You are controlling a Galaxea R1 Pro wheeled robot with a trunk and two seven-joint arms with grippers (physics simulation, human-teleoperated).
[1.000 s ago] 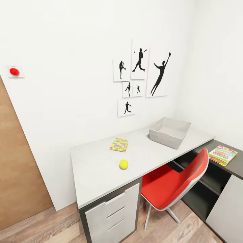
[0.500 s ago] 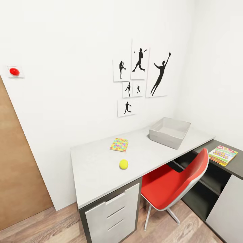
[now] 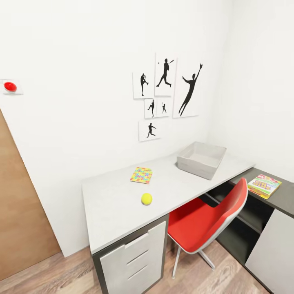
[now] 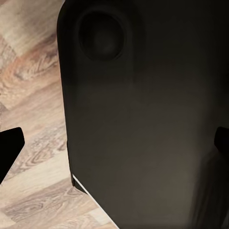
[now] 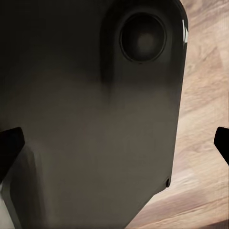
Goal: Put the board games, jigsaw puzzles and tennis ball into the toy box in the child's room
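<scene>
On the table (image 3: 118, 204) are seen the tennis ball (image 3: 146, 199), a puzzle (image 3: 141, 175) and – far right – the toy box (image 3: 201, 159) (grey); both grippers' fingers (image 4: 9, 150) (image 5: 10, 145) are spread apart.

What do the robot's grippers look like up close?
Little shows. In the left wrist view, the left gripper has flat black fingertips poking in from both edges. The right gripper looks the same, with plain black fingertips. Behind each sits a big, smooth, dark rounded robot body panel with a round dimple. No cables or markings visible.

Red chair (image 3: 204, 222) tucked under desk; red button (image 3: 10, 86) on wall; wooden door (image 3: 18, 212) at left.
</scene>
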